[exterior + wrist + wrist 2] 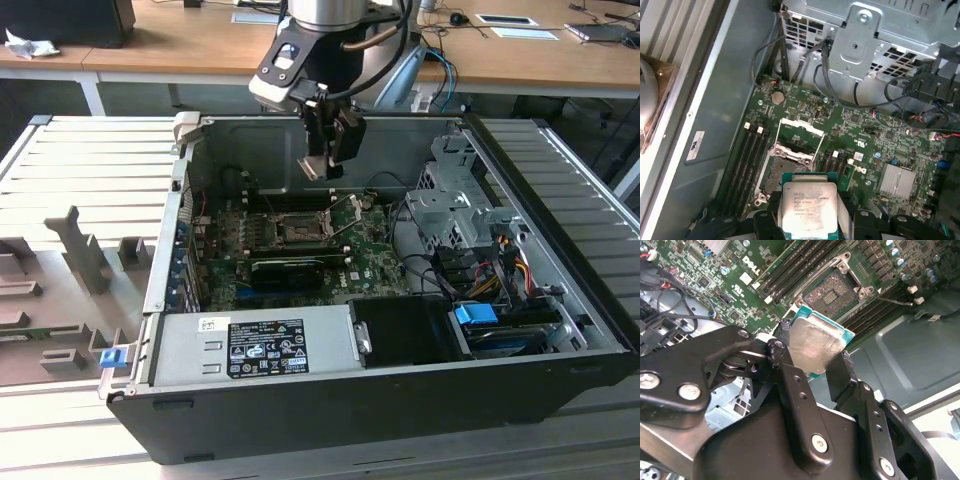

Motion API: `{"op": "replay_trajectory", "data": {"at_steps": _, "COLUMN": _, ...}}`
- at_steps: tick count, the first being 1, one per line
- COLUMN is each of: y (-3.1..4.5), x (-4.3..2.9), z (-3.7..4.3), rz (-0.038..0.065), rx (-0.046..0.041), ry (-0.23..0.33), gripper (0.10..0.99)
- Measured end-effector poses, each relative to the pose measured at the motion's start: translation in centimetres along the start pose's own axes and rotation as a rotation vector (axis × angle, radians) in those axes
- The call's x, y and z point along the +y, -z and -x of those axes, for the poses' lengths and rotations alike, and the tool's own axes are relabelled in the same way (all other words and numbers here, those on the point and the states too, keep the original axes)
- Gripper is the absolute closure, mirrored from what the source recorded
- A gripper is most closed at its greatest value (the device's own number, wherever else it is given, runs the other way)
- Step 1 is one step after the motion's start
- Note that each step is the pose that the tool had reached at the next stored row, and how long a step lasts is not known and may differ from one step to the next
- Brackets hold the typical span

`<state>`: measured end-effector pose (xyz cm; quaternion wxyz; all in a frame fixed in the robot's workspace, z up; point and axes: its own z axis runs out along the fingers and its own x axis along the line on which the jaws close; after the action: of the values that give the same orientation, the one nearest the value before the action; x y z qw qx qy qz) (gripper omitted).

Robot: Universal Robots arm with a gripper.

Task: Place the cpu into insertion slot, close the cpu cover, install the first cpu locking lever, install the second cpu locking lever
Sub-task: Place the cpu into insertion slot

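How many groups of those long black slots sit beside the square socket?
2. One bank of memory slots lies between the insertion slot and the case wall; the other bank lies on the slot's far side, partly hidden by the cpu in the hand.

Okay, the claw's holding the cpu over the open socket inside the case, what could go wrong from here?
The cpu is gripped only by its edges in the claw, above the board near the insertion slot; it might slip or land skewed and harm its contacts. The cpu cover stands raised beside the slot, so the claw could catch it on descent.
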<state>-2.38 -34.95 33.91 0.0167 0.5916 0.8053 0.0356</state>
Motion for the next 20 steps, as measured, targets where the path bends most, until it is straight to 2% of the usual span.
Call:
{"op": "replay_trajectory", "data": {"at_steps": 3, "y": -0.04, "x": 0.0, "z": 0.0, "rz": 0.0, "rx": -0.0032, "ry": -0.041, "gripper": 0.557}}
{"op": "replay_trajectory", "data": {"at_steps": 12, "y": -0.38, "x": -0.1, "z": -0.02, "rz": 0.0, "rx": -0.0038, "ry": -0.048, "gripper": 0.557}}
{"op": "replay_trajectory", "data": {"at_steps": 16, "y": -0.6, "x": -0.16, "z": -0.03, "rz": 0.001, "rx": -0.0068, "ry": -0.088, "gripper": 0.557}}
{"op": "replay_trajectory", "data": {"at_steps": 20, "y": -1.68, "x": -0.27, "z": -0.03, "rz": 0.002, "rx": -0.0121, "ry": -0.156, "gripper": 0.557}}
